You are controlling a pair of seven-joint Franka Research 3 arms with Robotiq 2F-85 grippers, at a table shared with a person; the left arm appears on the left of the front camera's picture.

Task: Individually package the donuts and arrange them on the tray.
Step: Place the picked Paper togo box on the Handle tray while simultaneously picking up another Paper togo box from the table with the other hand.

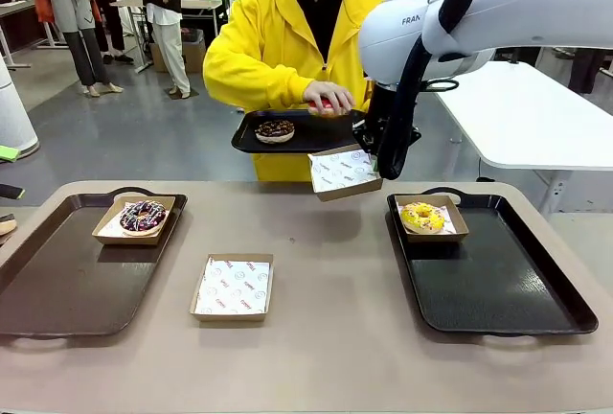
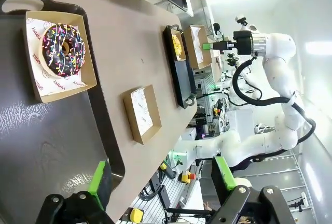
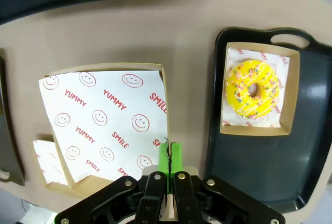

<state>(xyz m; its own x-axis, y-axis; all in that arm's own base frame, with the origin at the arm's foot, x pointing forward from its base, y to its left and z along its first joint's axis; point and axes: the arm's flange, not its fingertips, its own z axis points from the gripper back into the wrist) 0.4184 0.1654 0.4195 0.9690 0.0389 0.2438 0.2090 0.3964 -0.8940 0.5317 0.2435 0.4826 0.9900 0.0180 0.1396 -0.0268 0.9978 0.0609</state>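
The red donut [image 1: 326,106] is in the person's hand [image 1: 329,95] above the raised tray [image 1: 251,138] at twelve o'clock. My right gripper [image 3: 169,154], shut on one rim of an empty box [image 1: 343,172], holds it beside that tray. Pinched at one edge, the box may tip if the donut lands off-centre; my left gripper [image 2: 161,180] hangs open at nine o'clock.

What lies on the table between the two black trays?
One empty paper-lined box, nearer the left tray than the right tray; the front view shows it.
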